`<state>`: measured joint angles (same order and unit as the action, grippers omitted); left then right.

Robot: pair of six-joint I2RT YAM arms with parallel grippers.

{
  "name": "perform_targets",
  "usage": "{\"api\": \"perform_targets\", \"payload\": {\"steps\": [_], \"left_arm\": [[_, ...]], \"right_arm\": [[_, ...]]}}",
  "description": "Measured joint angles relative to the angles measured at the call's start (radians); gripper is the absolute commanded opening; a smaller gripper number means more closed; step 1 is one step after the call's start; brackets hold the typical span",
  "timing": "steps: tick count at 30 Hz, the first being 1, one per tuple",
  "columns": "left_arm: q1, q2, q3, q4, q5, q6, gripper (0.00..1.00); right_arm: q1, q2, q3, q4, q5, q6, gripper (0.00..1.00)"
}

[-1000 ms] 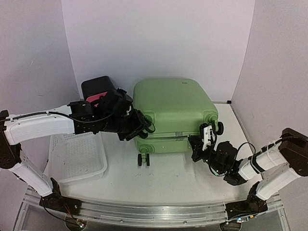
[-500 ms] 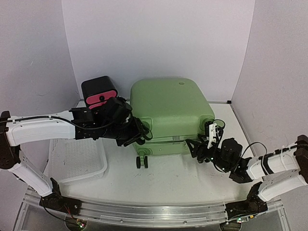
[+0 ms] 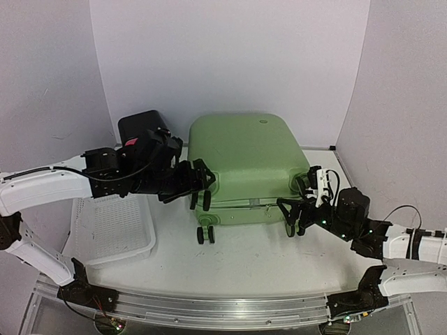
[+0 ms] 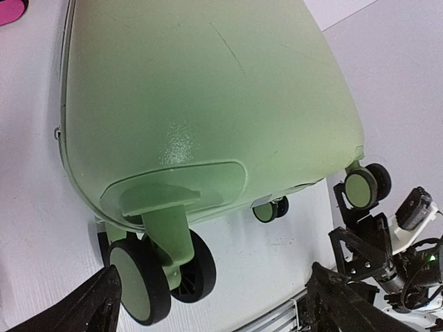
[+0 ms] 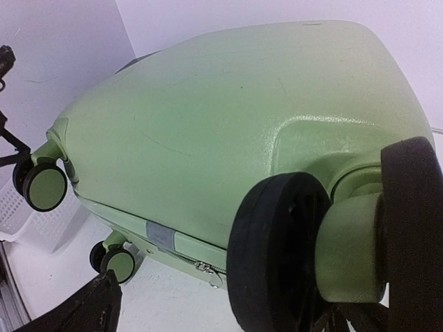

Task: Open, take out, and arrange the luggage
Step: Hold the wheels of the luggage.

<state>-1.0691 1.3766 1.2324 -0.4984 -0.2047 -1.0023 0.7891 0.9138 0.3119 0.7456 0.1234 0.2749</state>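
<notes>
At the far left, a white basket [image 3: 115, 230] full of little holes sat on the tabletop [image 3: 258, 262]. Behind it stood a small black box [image 3: 140, 125] with a pink front. The left arm reached across in front of that box. The left pincer [image 4: 214, 290] hung at the near left corner of the luggage [image 3: 244, 157]. Its two fingers [image 4: 97, 304] were spread far apart and held nothing. The near left wheel [image 4: 156, 277] sat low between them.

The luggage was big and light green (the biggest thing there). It lay flat in the middle of the tabletop, toward the back wall. It was shut, and its wheels pointed toward the arms.

On the right, the right pincer [image 3: 292, 216] was just beside the near right wheel [image 5: 277, 256]. It was spread wide too, and it gripped nothing. Its own camera showed only one finger [image 5: 83, 311] clearly, so I could not tell if the other one touched the wheel.
</notes>
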Motion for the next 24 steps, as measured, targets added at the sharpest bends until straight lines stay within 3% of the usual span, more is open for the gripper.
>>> {"api": "perform_targets", "payload": {"steps": [15,24], "left_arm": [[0.000,-0.238,-0.014,-0.182,-0.092,0.272,0.99],[0.147,-0.236,-0.026,-0.209,-0.010,0.274,0.99]], "right_arm": [[-0.004,0.035,0.251,-0.454,0.035,0.033,0.98],[-0.003,0.081,0.374,-0.632,0.116,0.038,0.98]]}}
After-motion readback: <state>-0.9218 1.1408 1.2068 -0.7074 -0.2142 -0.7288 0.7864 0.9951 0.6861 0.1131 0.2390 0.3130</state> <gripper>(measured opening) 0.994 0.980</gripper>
